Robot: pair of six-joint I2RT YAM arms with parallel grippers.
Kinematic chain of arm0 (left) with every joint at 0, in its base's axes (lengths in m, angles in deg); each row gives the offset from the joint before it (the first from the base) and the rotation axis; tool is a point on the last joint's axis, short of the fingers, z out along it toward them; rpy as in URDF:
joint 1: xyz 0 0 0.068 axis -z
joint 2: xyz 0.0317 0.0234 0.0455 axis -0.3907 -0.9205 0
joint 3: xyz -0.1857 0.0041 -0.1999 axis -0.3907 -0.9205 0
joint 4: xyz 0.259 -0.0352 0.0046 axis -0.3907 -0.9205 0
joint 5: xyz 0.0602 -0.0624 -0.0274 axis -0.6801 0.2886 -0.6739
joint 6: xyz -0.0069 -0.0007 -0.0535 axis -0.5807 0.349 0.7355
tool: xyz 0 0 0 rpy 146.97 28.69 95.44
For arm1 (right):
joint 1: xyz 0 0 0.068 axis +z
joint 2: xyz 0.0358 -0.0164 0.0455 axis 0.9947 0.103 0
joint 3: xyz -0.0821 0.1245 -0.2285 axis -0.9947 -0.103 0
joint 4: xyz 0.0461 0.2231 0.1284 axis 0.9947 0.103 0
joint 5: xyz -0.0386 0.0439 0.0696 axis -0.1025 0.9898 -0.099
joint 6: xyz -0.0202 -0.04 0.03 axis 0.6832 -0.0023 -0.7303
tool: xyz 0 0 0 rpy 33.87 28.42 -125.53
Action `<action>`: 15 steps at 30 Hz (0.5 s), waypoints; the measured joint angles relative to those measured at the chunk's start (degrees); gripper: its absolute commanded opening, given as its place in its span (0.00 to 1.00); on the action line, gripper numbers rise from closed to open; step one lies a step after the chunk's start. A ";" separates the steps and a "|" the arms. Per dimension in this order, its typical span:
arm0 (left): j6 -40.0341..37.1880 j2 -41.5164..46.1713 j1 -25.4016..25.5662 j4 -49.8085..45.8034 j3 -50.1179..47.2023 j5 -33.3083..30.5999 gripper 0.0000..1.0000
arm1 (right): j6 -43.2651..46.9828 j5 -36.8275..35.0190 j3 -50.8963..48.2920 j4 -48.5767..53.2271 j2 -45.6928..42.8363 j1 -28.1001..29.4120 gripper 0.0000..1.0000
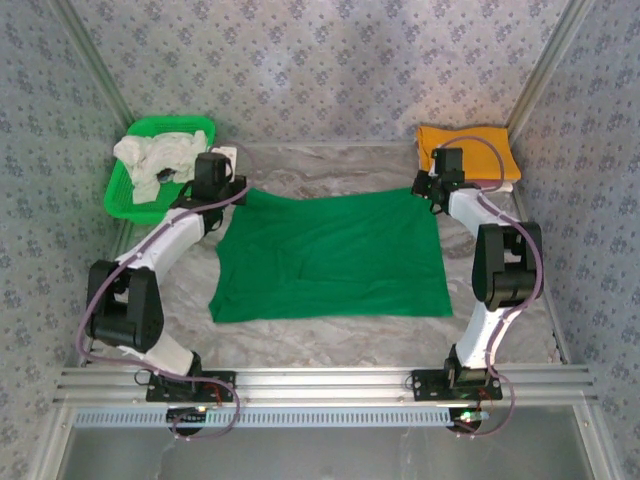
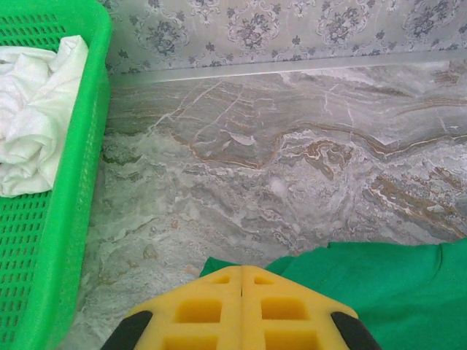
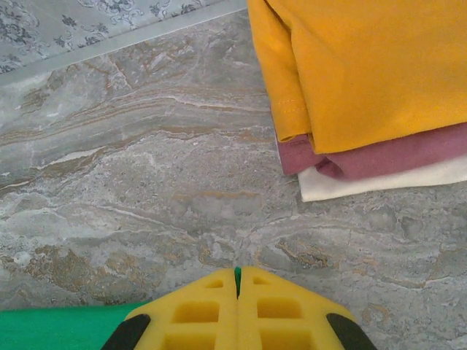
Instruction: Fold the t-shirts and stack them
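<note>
Step in hand: spreading out the green t-shirt (image 1: 330, 260), its far edge held up off the table (image 2: 292, 168).

Right gripper (image 3: 237, 271) is at the shirt's far-right corner, clamped on it; a sliver of green shows between the pads. Left gripper (image 2: 241, 270) is at the far-left corner, fingers closed. It's probably pinching the hem too, but the contact is hidden under the fingers.

Folded stack just beyond the far-right corner: orange t-shirt (image 3: 365, 65) on top, maroon one (image 3: 394, 157) and white one (image 3: 379, 182) under it. Basket (image 2: 80, 182) of whitish shirts (image 2: 36, 109) sits just off the far-left corner.

Next, as I read it: lower both corners together and release the far edge onto the table, keeping even tension so the hem lands square.
</note>
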 measured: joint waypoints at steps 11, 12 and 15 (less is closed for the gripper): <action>0.46 14.67 2.25 -1.20 -9.49 -0.87 0.00 | -1.09 0.02 -11.58 -4.04 -5.62 -1.33 0.00; 0.66 15.74 2.58 -1.51 -10.73 -1.14 0.00 | -1.22 0.04 -12.70 -4.57 -6.16 -1.33 0.00; 1.36 18.56 3.04 -3.34 -14.49 -1.73 0.00 | -1.62 0.04 -15.96 -5.22 -8.39 -1.33 0.00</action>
